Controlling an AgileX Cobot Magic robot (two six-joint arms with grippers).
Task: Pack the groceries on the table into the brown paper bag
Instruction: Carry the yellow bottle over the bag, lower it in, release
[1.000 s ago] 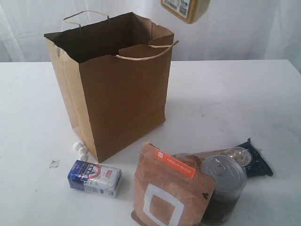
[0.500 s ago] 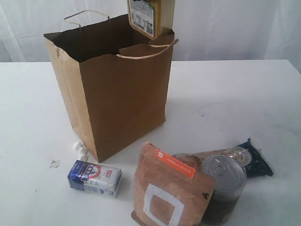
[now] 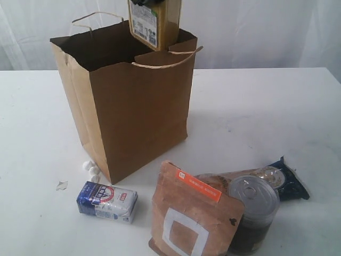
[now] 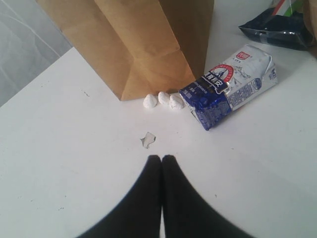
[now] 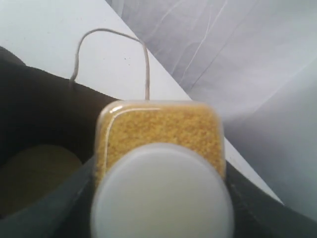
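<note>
Over the mouth of the brown paper bag (image 3: 139, 109), my right gripper (image 5: 159, 198) is clamped on the yellow white-capped jar (image 3: 154, 24), which hangs slightly tilted by the rear rim. I'd centre it, lower it clear of the cord handle (image 3: 165, 63), and release it low. My left gripper (image 4: 161, 159), jaws together, hovers over the table (image 3: 256, 106) near the small blue-white packet (image 4: 230, 84)

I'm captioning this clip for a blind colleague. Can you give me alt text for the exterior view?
A yellow jar hangs over the open mouth of a tall brown paper bag standing on a white table. In front of the bag sit a blue-white packet, a brown pouch with a white square, a tin can and a dark blue pack.
</note>
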